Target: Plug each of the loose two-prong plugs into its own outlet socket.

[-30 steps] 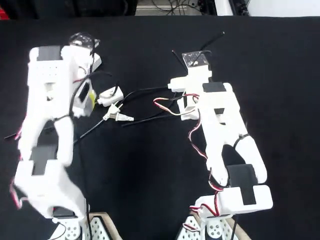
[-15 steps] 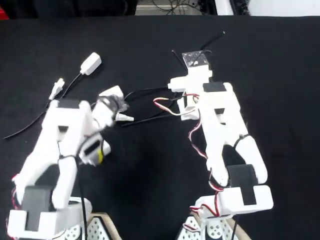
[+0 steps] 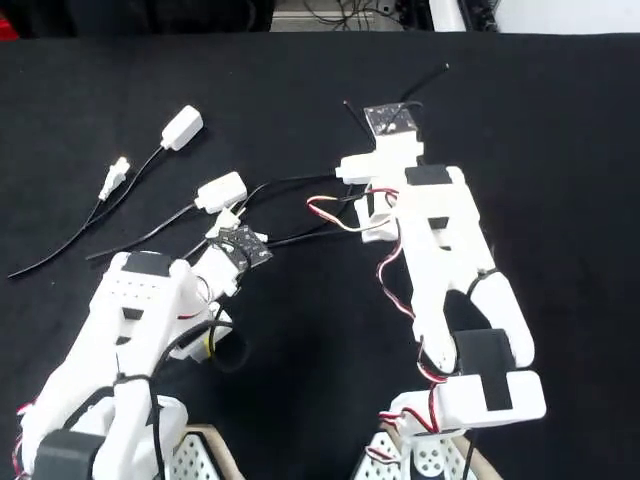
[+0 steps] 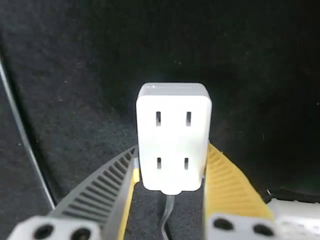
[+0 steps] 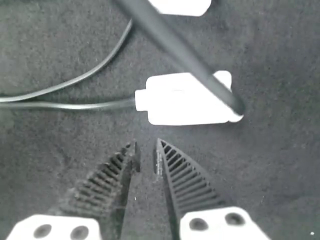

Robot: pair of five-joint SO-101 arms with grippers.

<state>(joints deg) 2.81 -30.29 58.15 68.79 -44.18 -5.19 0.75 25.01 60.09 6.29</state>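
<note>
Motion first: a second ago the left arm (image 3: 140,300) stood stretched up the left side of the frame, covering the upper-left part of the table (image 3: 560,200). Half a second ago it was swinging down, and now it sits folded into the lower left. The right arm (image 3: 440,250) has not moved, and the left gripper has carried a socket down with it.

The left gripper (image 4: 171,150) is open and holds nothing. In its wrist view the fingers (image 4: 220,175) frame the cable end of a socket (image 4: 173,130), slots facing the camera, one finger close beside each flank. From above, that socket is hidden under the gripper. A plug (image 3: 228,217) lies just below another socket, half hidden under the gripper.

With the arm drawn back, a third socket (image 3: 182,126) and a second plug (image 3: 113,180) show in the upper left, near each other but apart.

The right gripper (image 5: 146,150) is all but closed, a thin gap between its tips, and empty. It hangs just short of a white connector (image 5: 180,100); I cannot tell whether that is a plug or a socket.

Both visible plugs lie loose, so the task looks hardly begun. The left arm seems to have just let go of the socket.
</note>
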